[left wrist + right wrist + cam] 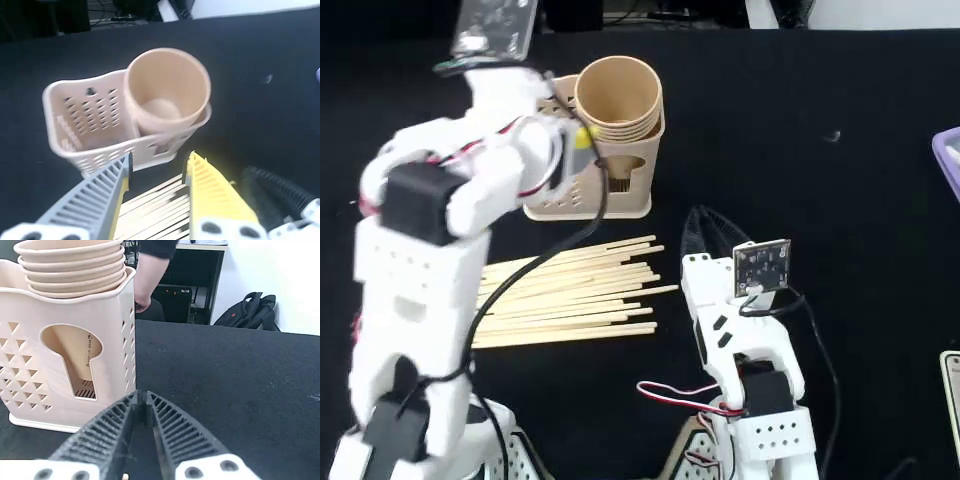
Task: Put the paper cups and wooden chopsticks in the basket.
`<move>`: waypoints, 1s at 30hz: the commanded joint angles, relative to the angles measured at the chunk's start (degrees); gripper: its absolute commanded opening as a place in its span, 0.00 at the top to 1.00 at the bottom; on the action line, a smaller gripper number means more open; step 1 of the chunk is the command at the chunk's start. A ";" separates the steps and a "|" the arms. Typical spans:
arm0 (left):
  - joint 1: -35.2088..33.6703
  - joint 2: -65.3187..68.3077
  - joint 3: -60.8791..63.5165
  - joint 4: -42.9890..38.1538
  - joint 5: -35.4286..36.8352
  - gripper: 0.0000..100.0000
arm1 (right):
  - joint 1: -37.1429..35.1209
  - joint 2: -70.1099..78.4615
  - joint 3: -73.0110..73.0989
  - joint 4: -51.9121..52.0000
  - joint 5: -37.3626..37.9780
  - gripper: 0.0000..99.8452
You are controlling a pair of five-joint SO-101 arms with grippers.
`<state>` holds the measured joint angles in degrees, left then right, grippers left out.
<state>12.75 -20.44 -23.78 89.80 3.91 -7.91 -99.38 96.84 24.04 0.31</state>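
High view: stacked paper cups (618, 95) stand in the basket (645, 195), in its 3 o'clock compartment; wooden chopsticks (570, 295) lie loose on the black tabletop (820, 250) at the basket's 6 o'clock. Over the chopsticks beside the basket, the left pincer (157, 165) hangs released and empty; the right pincer (142, 397), clenched on nothing, sits at the chopsticks' 2 o'clock.
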 commanded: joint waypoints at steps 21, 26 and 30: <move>-6.46 -16.62 81.36 -25.14 -36.13 0.69 | -0.70 -1.10 0.04 0.44 0.00 0.98; -6.46 -16.00 84.62 -28.40 -41.14 0.71 | -0.70 -1.10 0.04 0.44 0.00 0.98; -6.46 -16.00 87.25 -32.44 -41.49 0.70 | -0.70 -1.10 0.04 0.44 0.00 0.98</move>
<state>6.77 -35.65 62.20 61.14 -36.62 -7.91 -99.38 96.84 24.04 0.31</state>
